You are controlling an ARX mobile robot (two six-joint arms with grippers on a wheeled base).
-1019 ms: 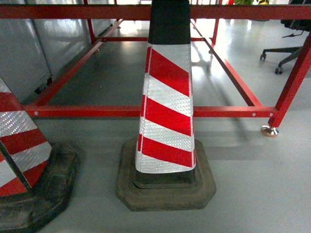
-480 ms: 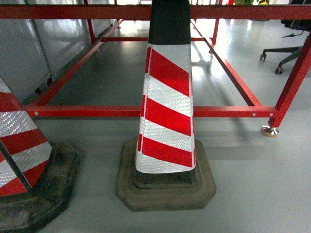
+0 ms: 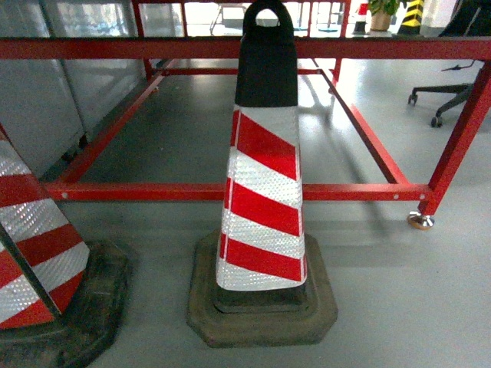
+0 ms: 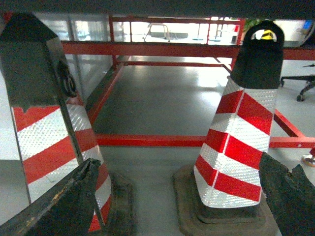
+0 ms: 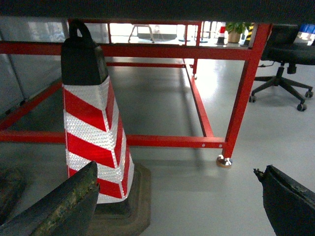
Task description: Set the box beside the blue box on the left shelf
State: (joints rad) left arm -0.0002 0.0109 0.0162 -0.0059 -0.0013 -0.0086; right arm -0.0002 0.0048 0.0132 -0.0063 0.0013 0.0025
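The box, the blue box and the left shelf are out of view in every frame. My left gripper (image 4: pixel 177 167) is open; its two dark worn fingers frame bare floor between two striped cones, with nothing held. My right gripper (image 5: pixel 176 172) is open as well, over grey floor to the right of a cone, holding nothing. Neither gripper shows in the head view.
A red-and-white traffic cone (image 3: pixel 265 176) on a dark rubber base stands right in front; a second cone (image 3: pixel 31 245) is at the lower left. Behind them runs a red steel tube frame (image 3: pixel 153 192) with a foot (image 3: pixel 419 221). Grey panels (image 3: pixel 46 92) are left, an office chair (image 3: pixel 453 84) far right.
The head view has shifted upward: the centre cone's looped top now shows and the red frame's bars sit lower in the picture. The cones themselves have not moved.
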